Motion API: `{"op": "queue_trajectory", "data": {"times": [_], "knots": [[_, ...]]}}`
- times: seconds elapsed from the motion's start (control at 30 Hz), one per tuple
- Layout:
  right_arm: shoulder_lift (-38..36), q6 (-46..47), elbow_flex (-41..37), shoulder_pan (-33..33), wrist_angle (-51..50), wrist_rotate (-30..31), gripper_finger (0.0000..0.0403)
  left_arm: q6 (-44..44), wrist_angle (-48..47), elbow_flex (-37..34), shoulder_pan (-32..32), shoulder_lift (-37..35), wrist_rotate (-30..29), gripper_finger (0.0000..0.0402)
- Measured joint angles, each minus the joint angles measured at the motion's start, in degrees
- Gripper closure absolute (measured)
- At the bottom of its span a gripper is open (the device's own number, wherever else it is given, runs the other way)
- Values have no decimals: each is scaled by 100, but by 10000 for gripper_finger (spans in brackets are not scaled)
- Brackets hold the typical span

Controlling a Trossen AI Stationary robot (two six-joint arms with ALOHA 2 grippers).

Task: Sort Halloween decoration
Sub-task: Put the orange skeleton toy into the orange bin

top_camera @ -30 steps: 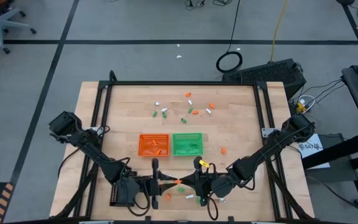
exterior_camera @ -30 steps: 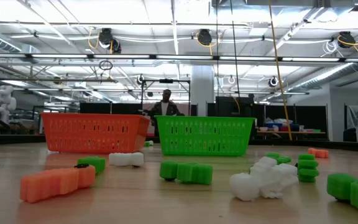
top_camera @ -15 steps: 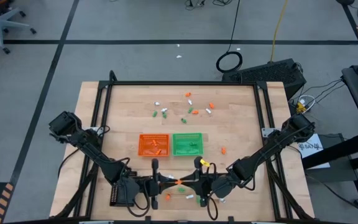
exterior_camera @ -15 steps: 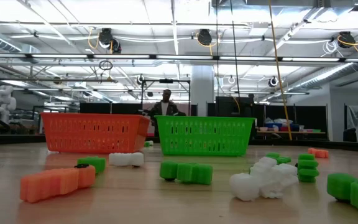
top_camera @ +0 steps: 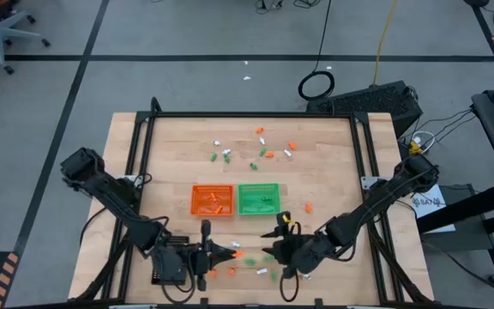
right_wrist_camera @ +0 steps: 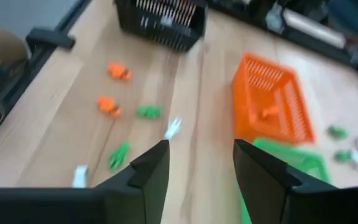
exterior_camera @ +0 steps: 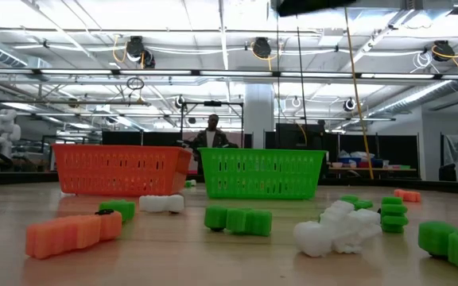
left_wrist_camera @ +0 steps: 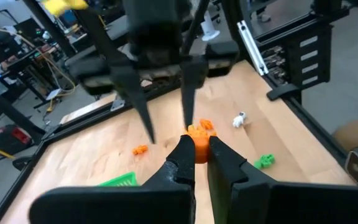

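An orange trinket point(left_wrist_camera: 197, 151) was pinched by the left gripper point(left_wrist_camera: 196, 154) — easily dropped if loosened — while the right gripper point(right_wrist_camera: 196, 163) was held spread, empty.

— What's the wooden table point(top_camera: 333, 172) carrying?
— An orange tray point(top_camera: 212, 200) and a green tray point(top_camera: 259, 198), side by side at mid-table. A black tray point(top_camera: 163, 269) sits at the near left corner.
— And loose on the boards?
— Tiny trinkets point(top_camera: 264, 153) scattered across the far half, one orange piece point(top_camera: 309, 207) right of the green tray, and more trinkets point(top_camera: 262, 271) along the near edge.
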Motion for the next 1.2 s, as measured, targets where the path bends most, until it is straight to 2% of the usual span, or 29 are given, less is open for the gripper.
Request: {"op": "queue_trajectory", "data": {"times": [0.17,0.37,0.5,0.73,0.83,1.07,1.2], "knots": [[52,870,0,358,-489,4,242,-116,-643,0,-112,-460,-2,391],[87,1493,-153,818,-497,212,242,-550,-1498,0,-129,-892,-4,391],[89,1576,-283,1051,-522,450,242,-602,-2186,0,-90,-1018,-7,391],[87,1576,-367,1138,-502,470,243,-567,-2319,0,-82,-1016,306,391],[87,1542,-367,1115,-465,470,243,-249,-2358,0,-88,-1016,323,391],[87,1507,-367,1091,-432,472,243,1457,-2515,0,-130,-1016,389,391],[87,1507,-367,1091,-432,472,243,1976,-2511,0,-139,-1016,391,391]]}}
